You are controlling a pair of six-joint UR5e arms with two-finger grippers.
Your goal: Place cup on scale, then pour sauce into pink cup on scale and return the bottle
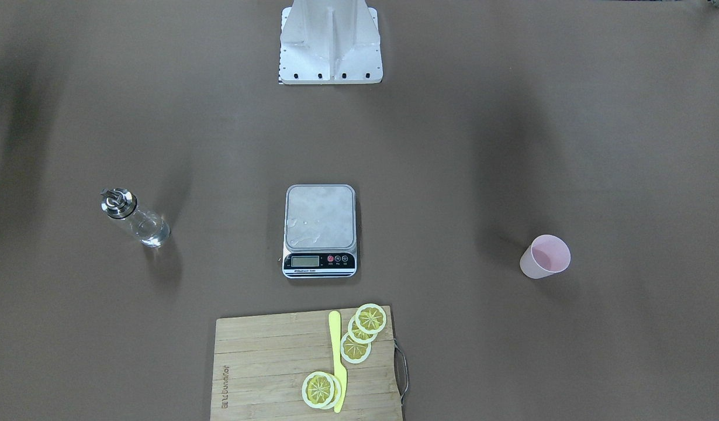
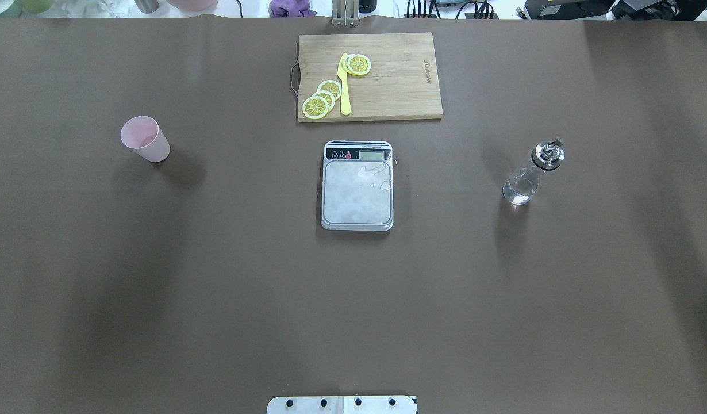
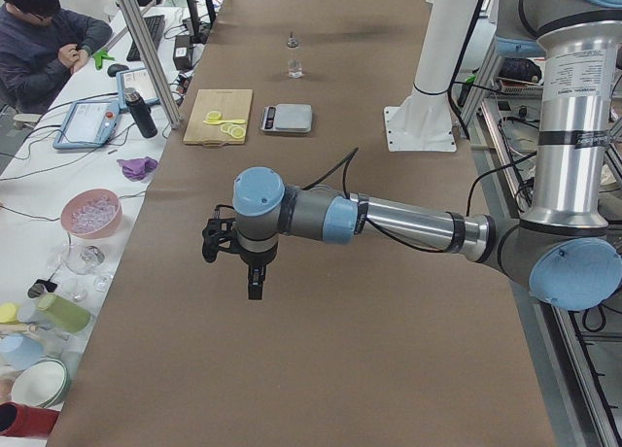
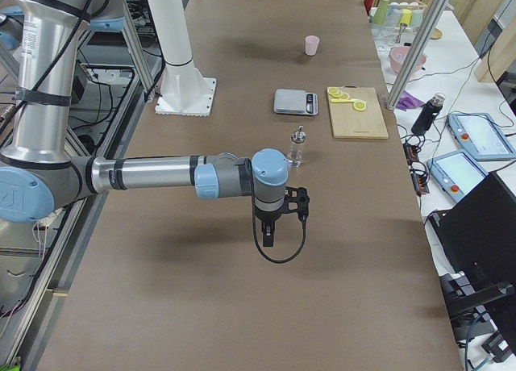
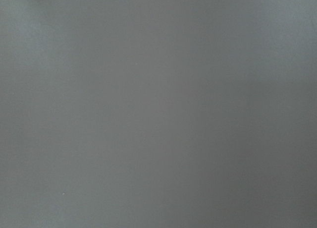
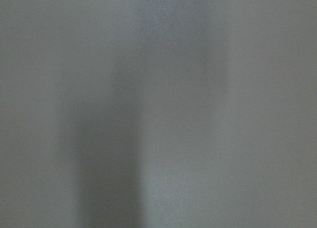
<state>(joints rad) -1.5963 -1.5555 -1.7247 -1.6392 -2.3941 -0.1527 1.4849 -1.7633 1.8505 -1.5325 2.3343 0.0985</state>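
The pale pink cup (image 1: 545, 256) (image 2: 145, 138) stands upright on the brown table, on my left side, far from the scale (image 1: 320, 217) (image 2: 357, 192), whose silver platform is bare with a few wet smears. The clear glass bottle (image 1: 134, 218) (image 2: 531, 174) with its metal spout and clear sauce stands on my right side. My left gripper (image 3: 255, 287) hangs high above the table in the exterior left view. My right gripper (image 4: 268, 239) hangs near the bottle (image 4: 297, 147) in the exterior right view. I cannot tell whether either is open or shut. Both wrist views show only blurred table.
A wooden cutting board (image 1: 266, 368) (image 2: 399, 86) with lemon slices (image 2: 322, 99) and a yellow knife (image 2: 345, 86) lies beyond the scale. The robot base (image 1: 330, 47) stands at the table's near edge. Operator desks with bowls and devices line the far side.
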